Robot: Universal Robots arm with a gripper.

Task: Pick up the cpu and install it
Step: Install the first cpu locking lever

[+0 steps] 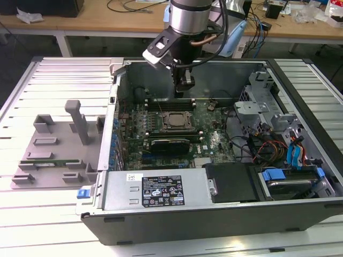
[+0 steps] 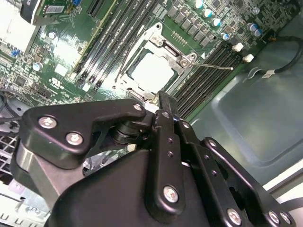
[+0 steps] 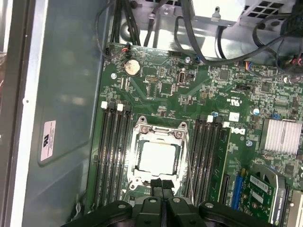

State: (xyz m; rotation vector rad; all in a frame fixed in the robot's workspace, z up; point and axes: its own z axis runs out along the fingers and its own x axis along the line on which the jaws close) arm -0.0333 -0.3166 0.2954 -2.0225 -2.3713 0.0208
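Observation:
The cpu (image 3: 158, 158) lies flat inside the motherboard's socket frame (image 3: 142, 130), its silvery top showing in both wrist views (image 2: 151, 71). My gripper (image 1: 185, 90) hangs a little above the board, near the socket's far edge in the exterior view. Its two black fingers (image 3: 156, 185) are pressed together with nothing between them, and their tips (image 2: 163, 100) hover just off the socket's rim without touching the chip. The socket (image 1: 176, 121) sits near the middle of the open computer case (image 1: 161, 219).
Rows of memory slots (image 3: 111, 151) flank the socket on both sides. A thin metal lever (image 2: 213, 66) lies beside the frame. Cables and drive bays (image 1: 273, 147) crowd the case on the exterior view's right. A grey fixture tray (image 1: 53, 144) stands on the exterior view's left.

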